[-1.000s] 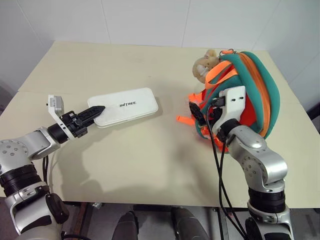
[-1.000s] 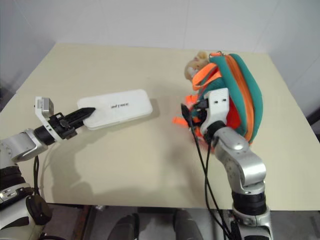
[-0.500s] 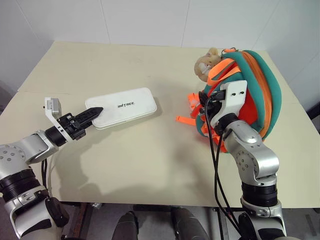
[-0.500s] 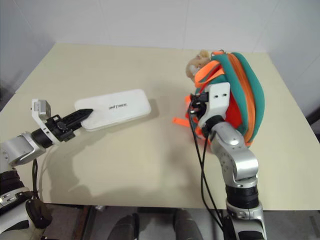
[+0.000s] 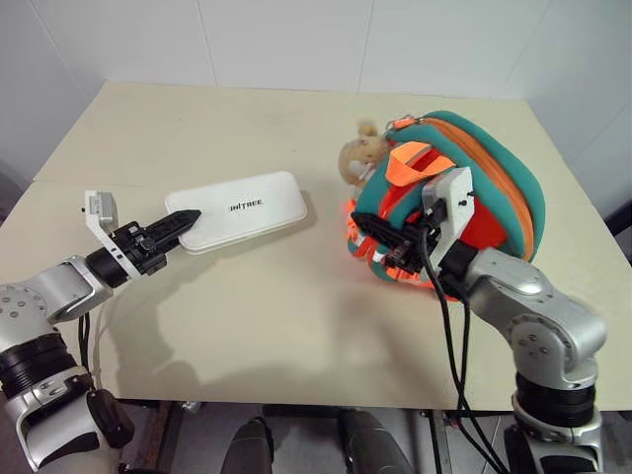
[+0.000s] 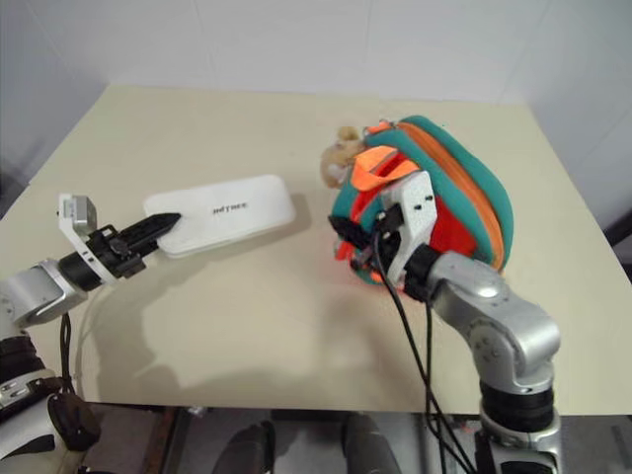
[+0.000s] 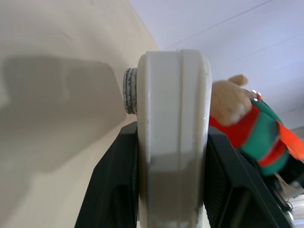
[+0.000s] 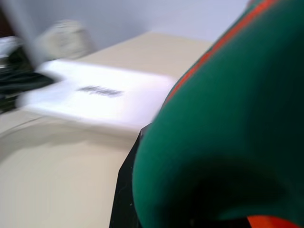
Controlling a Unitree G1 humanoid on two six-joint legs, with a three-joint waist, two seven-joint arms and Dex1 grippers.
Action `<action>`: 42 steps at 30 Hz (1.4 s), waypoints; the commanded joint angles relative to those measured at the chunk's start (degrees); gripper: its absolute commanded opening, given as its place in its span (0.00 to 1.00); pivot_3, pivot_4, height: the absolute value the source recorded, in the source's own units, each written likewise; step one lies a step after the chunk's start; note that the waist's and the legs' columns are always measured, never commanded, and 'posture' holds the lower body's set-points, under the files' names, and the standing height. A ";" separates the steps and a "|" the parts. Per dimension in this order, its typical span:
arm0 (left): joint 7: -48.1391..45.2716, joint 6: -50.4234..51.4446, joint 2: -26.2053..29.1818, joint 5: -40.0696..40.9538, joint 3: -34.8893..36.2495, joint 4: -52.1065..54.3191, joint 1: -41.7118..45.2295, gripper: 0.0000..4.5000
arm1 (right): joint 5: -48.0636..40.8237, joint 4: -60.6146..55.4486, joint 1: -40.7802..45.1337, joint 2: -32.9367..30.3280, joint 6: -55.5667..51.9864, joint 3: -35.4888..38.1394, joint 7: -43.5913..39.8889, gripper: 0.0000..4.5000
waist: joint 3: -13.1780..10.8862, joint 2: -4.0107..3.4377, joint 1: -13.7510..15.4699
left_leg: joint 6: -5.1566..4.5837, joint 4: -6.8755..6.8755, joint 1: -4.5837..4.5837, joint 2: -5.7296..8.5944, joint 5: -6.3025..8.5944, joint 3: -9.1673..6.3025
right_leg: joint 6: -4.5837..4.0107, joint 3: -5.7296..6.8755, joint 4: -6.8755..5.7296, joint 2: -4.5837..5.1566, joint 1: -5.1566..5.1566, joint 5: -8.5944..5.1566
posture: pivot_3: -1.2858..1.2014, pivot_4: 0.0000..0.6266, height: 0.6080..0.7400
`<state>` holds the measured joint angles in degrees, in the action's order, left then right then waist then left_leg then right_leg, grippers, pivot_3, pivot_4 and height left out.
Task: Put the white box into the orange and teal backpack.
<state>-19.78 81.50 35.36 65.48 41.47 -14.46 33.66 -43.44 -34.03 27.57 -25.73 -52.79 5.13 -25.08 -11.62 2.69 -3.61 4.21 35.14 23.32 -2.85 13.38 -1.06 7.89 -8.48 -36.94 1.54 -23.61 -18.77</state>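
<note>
White box (image 5: 237, 210) clamped by left gripper (image 5: 184, 218); backpack (image 5: 464, 193) gripped by right gripper (image 5: 380, 240).

a pale cream table (image 5: 257, 326) with a smooth matte top fills most of the head views, and a thin seam crosses its left part where two panels meet. behind it stand white walls (image 5: 286, 39) of large panels divided by faint vertical joints, meeting the table's far edge, while a strip of dark floor (image 5: 197, 434) shows beneath the near edge. soft, even light from above casts diffuse grey shadows on the tabletop, and the left wrist view shows the same cream surface under a white wall with thin seams.
</note>
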 commanded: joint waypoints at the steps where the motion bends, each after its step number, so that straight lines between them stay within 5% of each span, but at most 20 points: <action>1: -2.14 -1.69 2.70 0.56 0.13 -0.64 2.53 0.29 | -7.89 -4.25 1.39 -5.29 -1.67 1.51 -8.24 0.01 | 0.00 0.00 0.04 | 0.00 0.00 0.00 0.00 0.00 0.00 | -0.01 0.00 0.02 0.00 0.00 0.00 | 0.52 0.24 1.00; 12: -9.13 -5.45 8.16 -3.98 -5.11 -6.62 5.11 0.29 | -19.07 -0.94 7.61 -23.38 -0.72 2.48 -32.82 0.01 | -0.02 0.00 0.08 | -0.06 -0.04 0.05 -0.01 0.06 0.02 | -0.01 0.01 0.22 0.00 0.00 -0.01 | 0.52 0.24 1.00; 19: -13.04 -6.71 10.08 -5.93 -7.17 -8.22 5.88 0.29 | -19.31 1.41 11.00 -26.04 0.81 1.79 -40.08 0.01 | -0.02 0.00 0.28 | -0.08 -0.05 0.09 -0.02 0.08 0.02 | -0.03 0.04 0.31 0.01 -0.01 -0.03 | 0.52 0.24 1.00; 25: -17.41 -6.09 12.83 -7.23 -9.45 -7.36 5.80 0.29 | -11.86 3.36 5.95 -28.62 10.17 0.79 -52.41 0.01 | -0.02 0.00 0.34 | -0.10 0.00 0.31 -0.02 0.12 0.00 | -0.02 0.10 0.44 0.02 -0.12 -0.03 | 0.52 0.24 1.00; 33: -23.71 -7.40 17.34 -9.20 -13.55 -5.60 6.13 0.29 | -6.15 10.82 9.44 -30.73 17.44 -2.00 -64.27 0.01 | -0.04 -0.03 0.35 | -0.09 0.07 0.26 -0.03 0.12 0.01 | -0.02 0.11 0.34 0.02 -0.10 -0.03 | 0.52 0.24 1.00; 42: -37.87 -33.42 11.77 -10.12 -6.43 8.23 -1.69 0.29 | -1.91 15.10 10.14 -29.14 21.67 -5.30 -65.19 0.01 | -0.05 -0.06 0.42 | -0.06 0.04 0.28 -0.09 0.11 0.03 | -0.09 0.14 0.31 0.02 -0.14 -0.06 | 0.52 0.24 1.00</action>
<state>-54.48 52.62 47.09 53.82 31.55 -9.09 32.38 -45.34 -18.65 36.94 -54.85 -32.43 -0.57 -87.36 -11.67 2.63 -3.19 4.14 35.20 23.59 -2.94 13.49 -1.02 7.81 -8.35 -36.63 1.56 -23.74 -18.83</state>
